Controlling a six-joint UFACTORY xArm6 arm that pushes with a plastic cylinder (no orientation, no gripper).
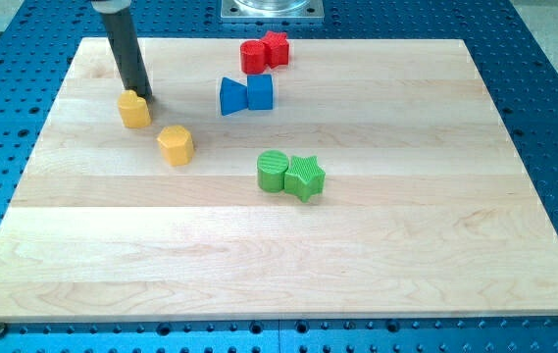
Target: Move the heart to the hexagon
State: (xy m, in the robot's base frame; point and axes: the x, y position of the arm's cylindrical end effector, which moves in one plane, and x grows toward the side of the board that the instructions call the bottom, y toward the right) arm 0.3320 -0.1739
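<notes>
My tip (145,96) sits at the upper right edge of the yellow heart (134,110), touching or just beside it; no pincer is fitted, so none shows. The yellow hexagon (176,144) lies near, toward the view's lower right, apart from the heart. On the wooden surface (279,265): red cylinder (254,57) touching red star (277,47); blue triangle (232,96) against blue cube (260,92); green cylinder (273,171) against green star (306,177).
</notes>
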